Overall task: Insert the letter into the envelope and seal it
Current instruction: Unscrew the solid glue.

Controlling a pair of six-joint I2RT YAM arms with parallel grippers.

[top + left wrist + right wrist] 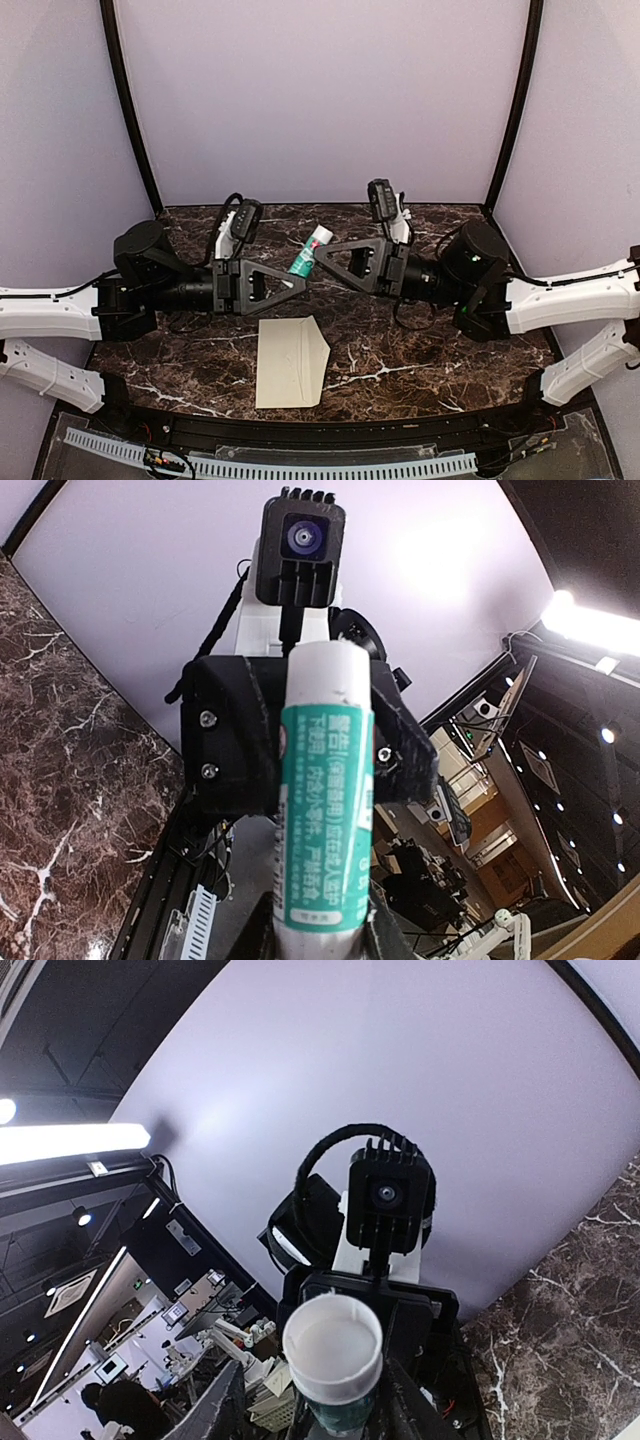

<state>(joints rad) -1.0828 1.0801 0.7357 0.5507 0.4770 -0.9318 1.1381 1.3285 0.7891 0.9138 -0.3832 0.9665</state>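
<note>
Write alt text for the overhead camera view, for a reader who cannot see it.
Above a dark marble table, a robot's left end effector grips a green-and-white glue stick, with the right end effector at its white end. A cream envelope lies flat on the table, pointed flap open.

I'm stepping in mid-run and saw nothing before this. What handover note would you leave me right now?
Left gripper: shut on the glue stick, held up over the table.
Right gripper: around the stick's white cap; grip unclear.
Envelope: flat on the table near the front edge, neither gripper touching it.
Done: letter not in sight, possibly already inside; unconfirmed.
Left: uncap the stick, glue and seal the envelope.
</note>
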